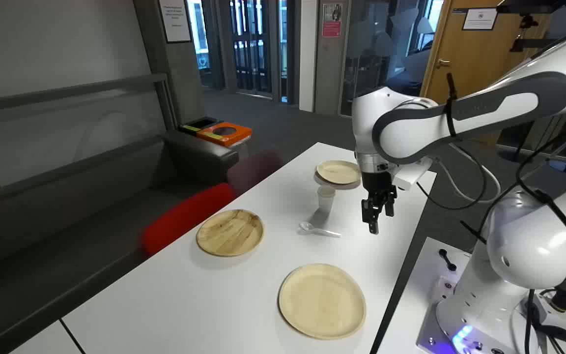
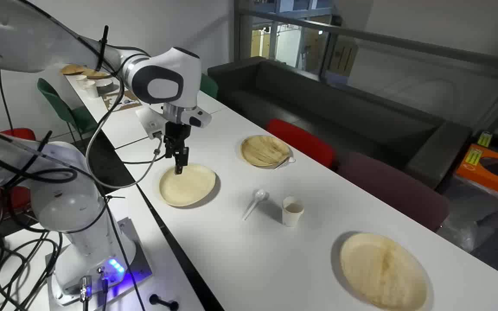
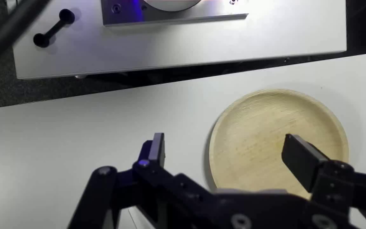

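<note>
Pale plate (image 3: pixel 253 136) sits below the gripper (image 3: pixel 224 136), fingers (image 3: pixel 301 160) spread wide, nothing in 'em; it's round, kinda woody, faint grain, shallow rim.

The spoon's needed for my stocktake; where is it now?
Right of centre in an exterior view, the spoon lies on the table, just in front of the cup.

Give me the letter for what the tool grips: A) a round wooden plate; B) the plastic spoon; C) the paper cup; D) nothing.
D: in the wrist view the tool has its jaws wide apart with nothing held between them, while the plastic spoon, the paper cup and the round wooden plate rest on the white table.
</note>
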You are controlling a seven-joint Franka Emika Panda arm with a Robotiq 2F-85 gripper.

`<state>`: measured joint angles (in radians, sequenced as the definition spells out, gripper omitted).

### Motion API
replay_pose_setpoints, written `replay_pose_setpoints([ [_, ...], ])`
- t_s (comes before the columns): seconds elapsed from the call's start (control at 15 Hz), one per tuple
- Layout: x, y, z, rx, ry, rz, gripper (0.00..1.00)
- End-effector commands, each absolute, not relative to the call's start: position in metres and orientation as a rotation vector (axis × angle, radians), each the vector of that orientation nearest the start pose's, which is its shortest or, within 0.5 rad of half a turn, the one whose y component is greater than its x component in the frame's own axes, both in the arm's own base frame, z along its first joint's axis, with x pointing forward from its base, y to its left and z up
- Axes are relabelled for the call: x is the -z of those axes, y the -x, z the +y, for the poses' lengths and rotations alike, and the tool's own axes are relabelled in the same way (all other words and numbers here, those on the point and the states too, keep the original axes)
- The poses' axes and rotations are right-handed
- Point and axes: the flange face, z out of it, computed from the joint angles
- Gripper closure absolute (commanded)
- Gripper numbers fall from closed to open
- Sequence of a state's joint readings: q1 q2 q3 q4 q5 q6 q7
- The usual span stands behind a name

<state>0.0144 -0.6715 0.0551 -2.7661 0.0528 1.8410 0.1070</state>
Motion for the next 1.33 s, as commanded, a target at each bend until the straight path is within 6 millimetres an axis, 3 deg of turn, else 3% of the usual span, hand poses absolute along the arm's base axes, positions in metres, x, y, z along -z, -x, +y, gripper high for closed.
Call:
replay_pose_setpoints([
  [0.0,-0.385,-0.300,0.023,-0.402,3.120,0.116,0.00],
  [0.07,-0.386,-0.306,0.021,-0.406,3.114,0.053,0.00],
  [0.2,-0.384,-0.339,0.010,-0.351,3.114,0.147,0.00],
  [0.47,-0.381,-0.417,-0.020,0.063,3.096,0.348,0.00],
  [0.67,-0.363,-0.474,-0.046,0.303,3.041,0.540,0.00],
  [0.8,-0.347,-0.499,-0.053,0.405,3.026,0.635,0.00],
  [0.87,-0.332,-0.501,-0.049,0.219,3.044,0.613,0.00],
  [0.93,-0.344,-0.480,-0.048,0.322,3.036,0.578,0.00],
  [1.07,-0.323,-0.494,-0.049,0.240,3.045,0.587,0.00],
  [1.27,-0.319,-0.501,-0.048,0.227,3.047,0.585,0.00],
])
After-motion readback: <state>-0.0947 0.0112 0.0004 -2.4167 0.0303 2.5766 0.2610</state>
